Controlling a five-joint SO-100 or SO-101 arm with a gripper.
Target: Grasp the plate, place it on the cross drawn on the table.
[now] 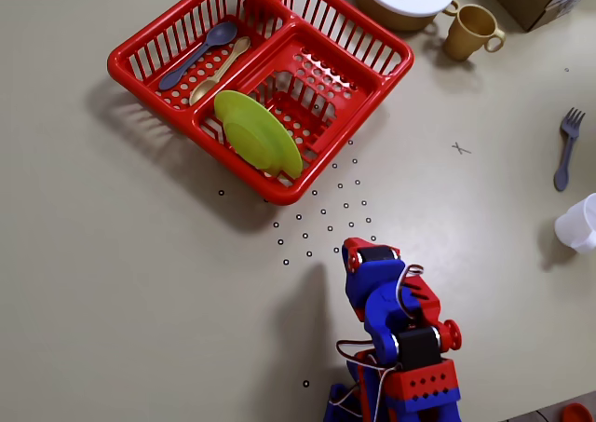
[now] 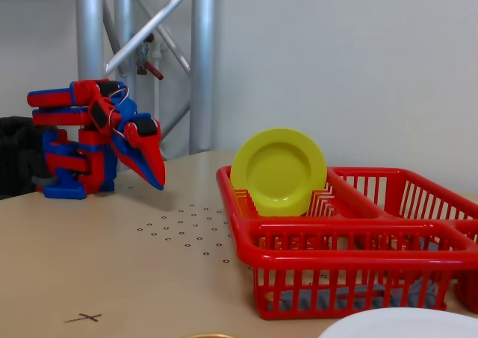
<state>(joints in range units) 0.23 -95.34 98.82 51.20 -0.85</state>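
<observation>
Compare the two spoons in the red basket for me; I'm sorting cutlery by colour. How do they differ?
In the overhead view, the blue-grey spoon lies further left in the narrow compartment of the red basket, while the gold spoon lies beside it on the right, its bowl next to the green plate. The blue-grey spoon's bowl points up-right; the gold spoon's bowl points down-left. Both lie flat and roughly parallel.

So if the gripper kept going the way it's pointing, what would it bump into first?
Probably the table. The gripper points down and slightly forward, so it would land among the black dots, short of the basket. Depth is hard to judge.
</observation>
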